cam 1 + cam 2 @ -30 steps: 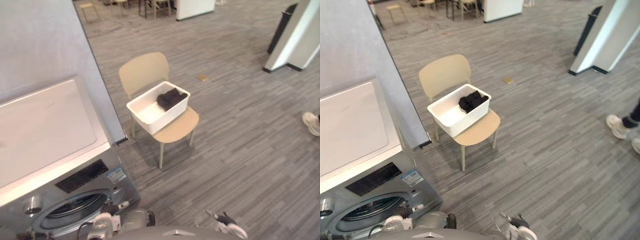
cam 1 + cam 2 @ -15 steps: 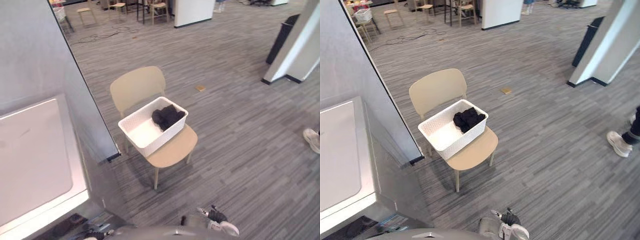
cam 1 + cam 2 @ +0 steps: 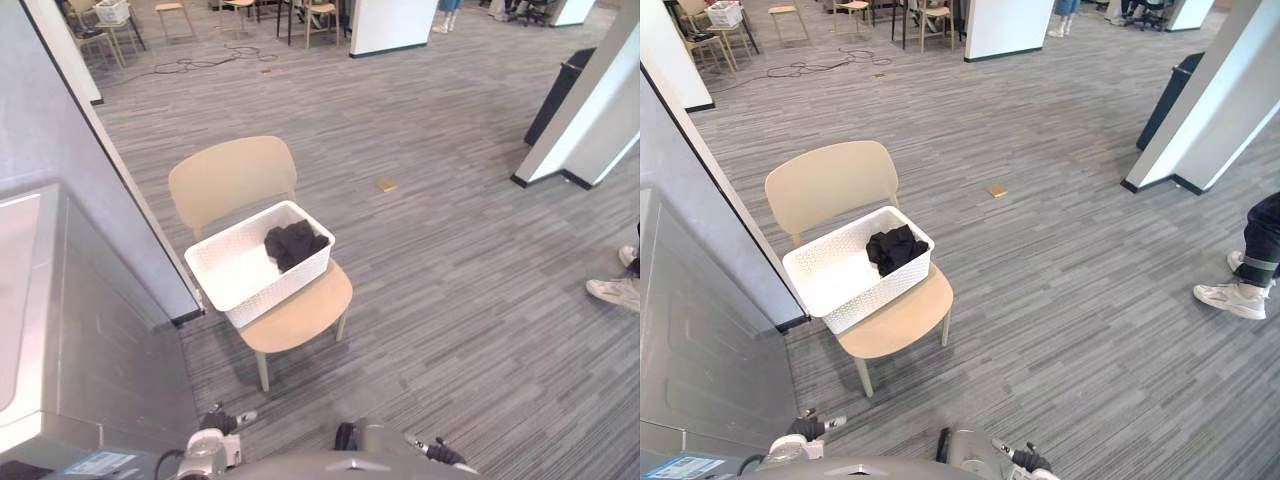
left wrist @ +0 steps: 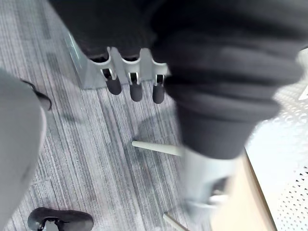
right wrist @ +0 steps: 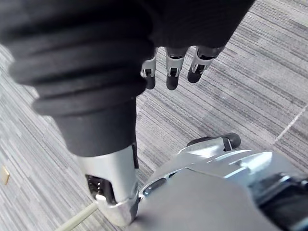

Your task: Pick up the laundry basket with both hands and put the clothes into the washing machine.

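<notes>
Basket (image 3: pixel 270 295) on chair (image 3: pixel 305 315) near washer (image 3: pixel 90 340); left robot hand (image 4: pixel 136 87), right robot hand (image 5: pixel 172 77) relaxed, empty.

Open office-like hall: grey striped floor (image 3: pixel 450 300), white pillars (image 3: pixel 1225 95), scattered chairs (image 3: pixel 928 14).

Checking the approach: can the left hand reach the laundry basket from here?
Probably not yet: the left hand hangs low, apart from the laundry basket on the chair. Nothing stands between, so a step closer should do.
</notes>
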Available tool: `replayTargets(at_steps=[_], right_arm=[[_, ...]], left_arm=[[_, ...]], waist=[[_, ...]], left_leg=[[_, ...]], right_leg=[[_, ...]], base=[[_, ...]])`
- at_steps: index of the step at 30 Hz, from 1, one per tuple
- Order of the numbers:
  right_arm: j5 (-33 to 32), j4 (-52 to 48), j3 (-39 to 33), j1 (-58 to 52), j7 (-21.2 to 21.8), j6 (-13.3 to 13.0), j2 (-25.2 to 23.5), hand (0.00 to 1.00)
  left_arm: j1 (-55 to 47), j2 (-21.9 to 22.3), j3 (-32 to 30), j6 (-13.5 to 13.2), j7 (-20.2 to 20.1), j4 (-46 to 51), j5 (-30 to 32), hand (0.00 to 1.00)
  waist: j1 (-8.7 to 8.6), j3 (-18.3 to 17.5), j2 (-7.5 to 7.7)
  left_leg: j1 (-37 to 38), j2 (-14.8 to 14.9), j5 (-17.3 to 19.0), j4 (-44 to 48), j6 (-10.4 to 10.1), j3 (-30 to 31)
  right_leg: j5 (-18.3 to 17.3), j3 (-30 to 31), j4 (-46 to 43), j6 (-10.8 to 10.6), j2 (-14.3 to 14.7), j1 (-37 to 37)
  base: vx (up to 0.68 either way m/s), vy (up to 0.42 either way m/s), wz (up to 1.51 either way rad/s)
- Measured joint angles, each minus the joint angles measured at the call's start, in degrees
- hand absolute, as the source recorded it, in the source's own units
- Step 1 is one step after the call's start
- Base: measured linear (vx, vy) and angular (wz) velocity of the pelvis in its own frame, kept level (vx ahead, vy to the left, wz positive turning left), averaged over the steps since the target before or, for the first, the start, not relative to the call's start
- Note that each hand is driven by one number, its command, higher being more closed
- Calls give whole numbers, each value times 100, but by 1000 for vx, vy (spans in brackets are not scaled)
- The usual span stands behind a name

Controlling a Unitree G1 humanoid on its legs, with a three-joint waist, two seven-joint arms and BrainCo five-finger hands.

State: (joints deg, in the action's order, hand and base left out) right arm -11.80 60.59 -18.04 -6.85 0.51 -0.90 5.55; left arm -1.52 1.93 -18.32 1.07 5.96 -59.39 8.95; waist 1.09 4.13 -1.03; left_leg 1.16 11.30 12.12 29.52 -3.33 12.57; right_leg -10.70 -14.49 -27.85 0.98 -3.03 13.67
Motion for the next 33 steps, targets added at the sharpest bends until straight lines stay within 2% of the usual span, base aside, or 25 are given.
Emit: replayTargets(at_steps=[1, 3, 4, 6, 7, 9, 10, 11, 12, 14, 17, 18, 19, 20, 21, 22, 24, 25, 27, 29, 31, 32, 33], right_arm=[[0, -11, 85, -31, 0, -13, 69, 0], [-5, -5, 206, -73, -18, -16, 151, 0], [-7, 34, 202, -75, -55, -8, 169, 0], [-10, 53, 193, -85, -70, -5, 160, 0], [-15, 57, 176, -86, -76, 8, 158, 0], [-17, 74, 95, -73, -75, 13, 141, 0], [-17, 88, 94, -55, -75, 13, 156, 0], [-22, 98, 82, -49, -75, 10, 175, 0], [-27, 111, 62, -37, -80, 9, 171, 0], [-25, 128, 28, 30, -96, 18, 89, 0], [-26, 112, 34, 49, -92, 8, 67, 0], [-25, 109, 38, 48, -90, 8, 72, 0], [-13, 107, 94, 50, -79, 7, 106, 0], [2, 99, 131, 56, -61, 3, 127, 0], [10, 69, 187, 80, -44, -1, 152, 0], [19, 43, 209, 85, -29, -21, 157, 0], [84, 38, 221, 64, -19, -12, 70, 0], [84, 32, 222, 38, -10, -14, 44, 0], [83, 2, 208, 4, 12, -14, 46, 0], [62, -124, 160, -122, 9, -25, 1, 0], [45, -137, 92, -192, 8, -34, -43, 0], [45, -93, 95, -246, 9, -21, -85, 0], [43, -48, 84, -281, 6, -9, -168, 0]], left_arm=[[-1, 16, 70, -1, 11, 98, -25, 0], [-67, 8, 297, -4, 32, 276, -109, 0], [-126, -15, 531, -13, 43, 342, -148, 0], [-138, -33, 729, -19, 50, 411, -169, 0], [-150, -31, 804, -23, 43, 409, -195, 0], [-147, -103, 969, -24, 27, 360, -200, 0], [-138, -133, 1108, -23, 9, 332, -203, 0], [-130, -148, 1206, -23, -12, 215, -203, 0], [-112, -156, 1226, -22, -19, 170, -203, 0], [-20, -202, 1218, -22, -46, 91, -205, 0], [51, -253, 1232, -11, -72, -116, -206, 0], [59, -242, 1233, -12, -78, -167, -208, 0], [73, -245, 1275, -12, -86, -208, -212, 0], [77, -249, 1346, -12, -92, -220, -212, 0], [80, -323, 1475, -10, -108, -272, -212, 0], [81, -354, 1505, -19, -131, -290, -221, 0], [77, -431, 1502, -12, -125, -283, -224, 0], [72, -433, 1507, -12, -127, -273, -222, 0], [67, -408, 1501, -19, -127, -249, -214, 0], [91, -403, 1441, -22, -128, -212, -208, 0], [84, -366, 1305, -30, -129, -138, -198, 0], [66, -393, 1228, -34, -134, -95, -187, 0], [52, -414, 1165, -37, -135, -84, -185, 0]], waist=[[35, 63, -56], [137, 93, -111], [156, 108, -138], [164, 111, -138], [170, 117, -139], [201, 118, -143], [218, 142, -179], [200, 127, -233], [185, 120, -244], [224, 170, -118], [145, 142, -102], [134, 142, -102], [127, 138, -97], [93, 141, -99], [11, 152, -79], [-15, 186, 7], [-86, 222, 88], [-119, 240, 131], [-133, 235, 110], [-126, 233, 105], [-120, 227, 92], [-101, 162, 239], [-102, 136, 327]], left_leg=[[-472, 46, -365, 883, 39, -13], [-1045, 150, -736, 1921, 80, -262], [-1269, 204, -736, 2254, 84, -699], [-1390, 232, -674, 2286, 93, -1384], [-1401, 137, -526, 1890, 4, -2017], [-1194, -122, -429, 1007, -27, -2360], [-961, -236, -423, 45, 30, -2767], [-679, -288, -553, -892, 211, -3133], [-562, -318, -511, -1211, 376, -3261], [-331, -616, -781, -1788, 392, -3110], [-78, -909, -989, -2455, 452, -2879], [73, -1054, -1053, -2701, 478, -2743], [251, -1208, -1053, -2955, 481, -2571], [340, -1268, -1053, -3052, 481, -2511], [431, -1326, -1061, -3064, 492, -2453], [518, -1400, -1049, -2992, 532, -2320], [628, -1428, -1005, -2812, 643, -2043], [706, -1414, -1004, -2744, 611, -1829], [687, -1375, -1004, -2702, 530, -1449], [552, -1316, -942, -2597, 389, -1053], [349, -1177, -846, -2387, 165, -670], [252, -1132, -749, -2252, -23, -494], [202, -1050, -690, -2213, -151, -392]], right_leg=[[24, -158, 197, 66, 90, -216], [59, -387, 459, 174, 145, -545], [92, -533, 722, 188, 150, -804], [218, -734, 1167, 151, 148, -1147], [326, -938, 1570, 20, 154, -1404], [473, -1090, 1883, -6, 171, -1505], [565, -1169, 2058, -34, 224, -1562], [611, -1279, 2123, -33, 286, -1573], [612, -1335, 2120, -29, 294, -1569], [634, -1341, 2146, -40, 185, -1593], [558, -1477, 1867, -98, -44, -1558], [395, -1485, 1566, -141, -193, -1513], [171, -1369, 916, -310, -428, -1338], [99, -1221, 451, -410, -566, -1184], [83, -885, -621, -493, -812, -785], [248, -488, -1572, -591, -1002, -432], [458, 72, -2425, -564, -1072, -149], [201, 340, -2604, -577, -1054, -149], [-93, 691, -2374, -554, -1081, -158], [-166, 1225, -1793, -501, -1115, -189], [-77, 1792, -944, -406, -1079, -393], [391, 2094, -291, -457, -1077, -654], [149, 2131, 17, -1008, -1063, -896]], base=[[73, -262, 59], [71, -206, 48], [77, -172, 53], [60, -123, 58], [53, -106, 67], [42, -62, 49], [80, -12, 39], [88, 17, 42], [113, 31, 39], [88, 37, 25], [103, 75, 39], [107, 106, 29], [110, 112, 30], [130, 114, 44], [172, 58, 62], [145, 34, 70], [162, -98, 86], [205, -182, 109], [159, -237, 108], [113, -284, 106], [68, -346, 88], [3, -497, 75], [-12, -528, 55]])
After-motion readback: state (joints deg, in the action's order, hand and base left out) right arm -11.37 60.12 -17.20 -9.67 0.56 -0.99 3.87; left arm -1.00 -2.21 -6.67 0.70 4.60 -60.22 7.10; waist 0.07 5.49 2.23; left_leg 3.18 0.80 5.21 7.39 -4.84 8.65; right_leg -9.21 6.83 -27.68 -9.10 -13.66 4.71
